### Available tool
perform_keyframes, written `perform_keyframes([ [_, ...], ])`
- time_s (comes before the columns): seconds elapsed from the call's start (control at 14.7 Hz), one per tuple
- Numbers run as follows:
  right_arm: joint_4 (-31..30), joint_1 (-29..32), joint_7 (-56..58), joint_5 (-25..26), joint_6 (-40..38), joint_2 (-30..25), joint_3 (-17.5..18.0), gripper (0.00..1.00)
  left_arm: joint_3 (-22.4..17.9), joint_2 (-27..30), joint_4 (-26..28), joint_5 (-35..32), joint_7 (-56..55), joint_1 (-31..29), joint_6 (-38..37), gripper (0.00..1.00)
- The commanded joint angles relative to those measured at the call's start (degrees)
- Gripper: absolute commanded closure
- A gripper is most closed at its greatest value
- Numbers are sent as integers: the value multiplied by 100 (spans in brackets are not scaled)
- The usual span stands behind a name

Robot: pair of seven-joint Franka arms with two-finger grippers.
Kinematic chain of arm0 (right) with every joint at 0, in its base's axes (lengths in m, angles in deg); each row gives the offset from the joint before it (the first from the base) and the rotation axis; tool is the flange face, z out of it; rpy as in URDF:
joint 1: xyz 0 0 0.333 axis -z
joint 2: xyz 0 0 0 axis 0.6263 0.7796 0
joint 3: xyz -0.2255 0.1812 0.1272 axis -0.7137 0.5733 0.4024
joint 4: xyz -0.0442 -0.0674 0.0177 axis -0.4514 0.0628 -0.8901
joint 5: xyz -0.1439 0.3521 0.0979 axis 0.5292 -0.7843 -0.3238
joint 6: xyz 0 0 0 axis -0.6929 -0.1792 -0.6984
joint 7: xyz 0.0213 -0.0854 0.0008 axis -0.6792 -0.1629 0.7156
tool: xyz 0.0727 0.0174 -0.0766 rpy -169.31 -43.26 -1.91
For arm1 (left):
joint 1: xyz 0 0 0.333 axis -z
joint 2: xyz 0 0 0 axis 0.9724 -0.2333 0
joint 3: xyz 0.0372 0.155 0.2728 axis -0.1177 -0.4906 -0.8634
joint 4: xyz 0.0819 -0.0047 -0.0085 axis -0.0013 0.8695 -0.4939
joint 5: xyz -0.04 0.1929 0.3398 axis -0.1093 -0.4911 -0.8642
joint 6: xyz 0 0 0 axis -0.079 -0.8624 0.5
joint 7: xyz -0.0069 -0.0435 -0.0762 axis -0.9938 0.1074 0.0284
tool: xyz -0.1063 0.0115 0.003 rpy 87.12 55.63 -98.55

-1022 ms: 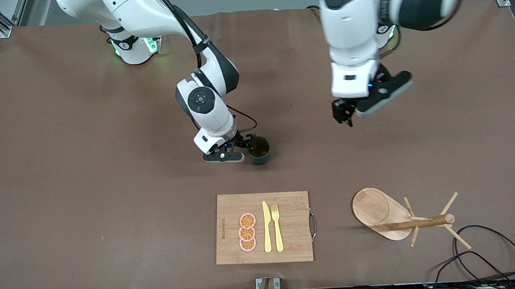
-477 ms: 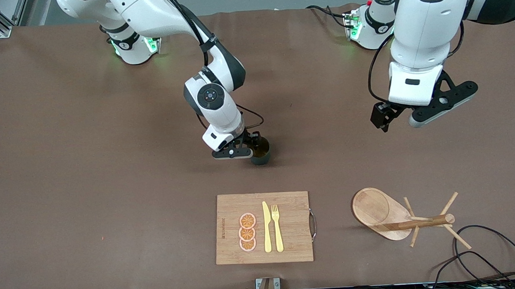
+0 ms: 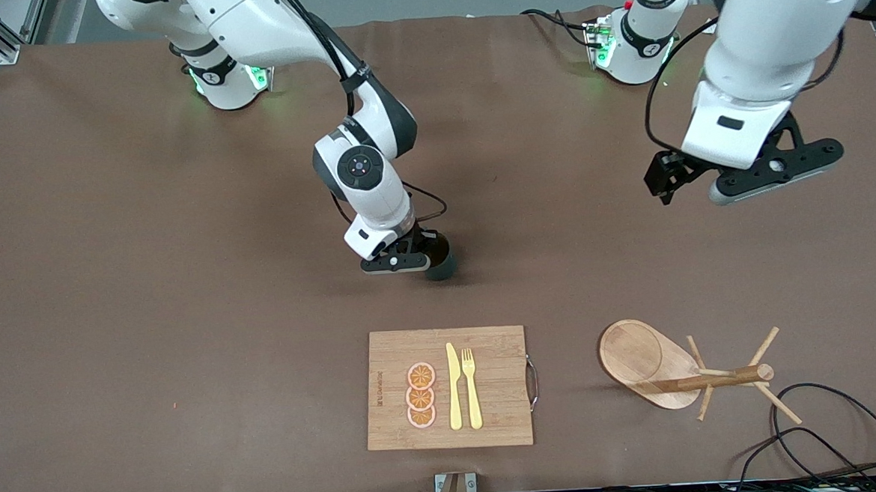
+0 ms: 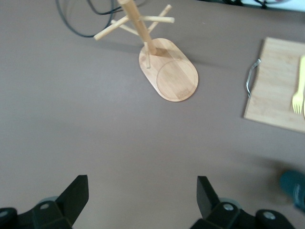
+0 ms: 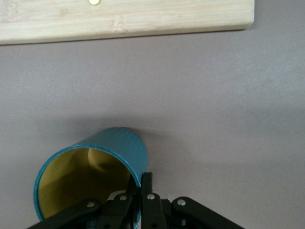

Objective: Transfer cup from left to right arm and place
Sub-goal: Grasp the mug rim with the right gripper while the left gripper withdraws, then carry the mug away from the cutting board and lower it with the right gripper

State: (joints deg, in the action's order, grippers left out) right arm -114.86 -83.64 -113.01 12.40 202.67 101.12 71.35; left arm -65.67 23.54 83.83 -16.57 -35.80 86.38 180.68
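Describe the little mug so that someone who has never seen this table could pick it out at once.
Start at the bamboo cutting board with the yellow knife and fork. Farther from the front camera, on the bare brown table, the right gripper is shut on the rim of the cup. It is the only dark teal cylinder there, yellow inside.

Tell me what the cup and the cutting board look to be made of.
Cup: probably glazed ceramic or enamel, judging by its smooth teal outside and mustard-yellow inside; the look leaves it open. Cutting board: wood, likely bamboo, shown by pale straight grain strips, matte finish, with a metal handle at one end.
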Motion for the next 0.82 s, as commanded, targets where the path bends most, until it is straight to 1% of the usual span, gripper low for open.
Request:
perform_keyframes([
  [0.0, 3, 188, 112, 71, -349, -127, -49, 100, -7, 236, 6, 332, 782, -283, -142, 0],
  [0.07, -6, 336, 426, 71, -534, -284, -49, 100, -24, 280, 15, 358, 1063, -310, -177, 0],
  [0.2, -128, 653, 1033, 71, -1095, -635, -58, 100, -269, 351, 15, 420, 1739, -346, -195, 0],
  [0.27, -320, 854, 1340, 89, -1272, -907, -67, 100, -410, 386, 24, 577, 2073, -380, -273, 0],
  [0.34, -566, 1039, 1787, 98, -1387, -1179, -76, 100, -429, 404, 24, 674, 2215, -459, -352, 0],
  [0.41, -864, 1284, 2366, 150, -1467, -1452, -76, 100, -429, 465, 24, 736, 2234, -573, -423, 0],
  [0.54, -1392, 1724, 3351, 439, -1476, -1857, -76, 100, -437, 518, 50, 781, 2304, -714, -441, 0],
  [0.68, -1771, 2111, 4388, 756, -1467, -2139, -67, 100, -438, 675, 295, 789, 2515, -916, -432, 0],
  [0.75, -1885, 2339, 5037, 809, -1467, -2218, -67, 100, -438, 737, 383, 807, 2533, -917, -415, 0],
])
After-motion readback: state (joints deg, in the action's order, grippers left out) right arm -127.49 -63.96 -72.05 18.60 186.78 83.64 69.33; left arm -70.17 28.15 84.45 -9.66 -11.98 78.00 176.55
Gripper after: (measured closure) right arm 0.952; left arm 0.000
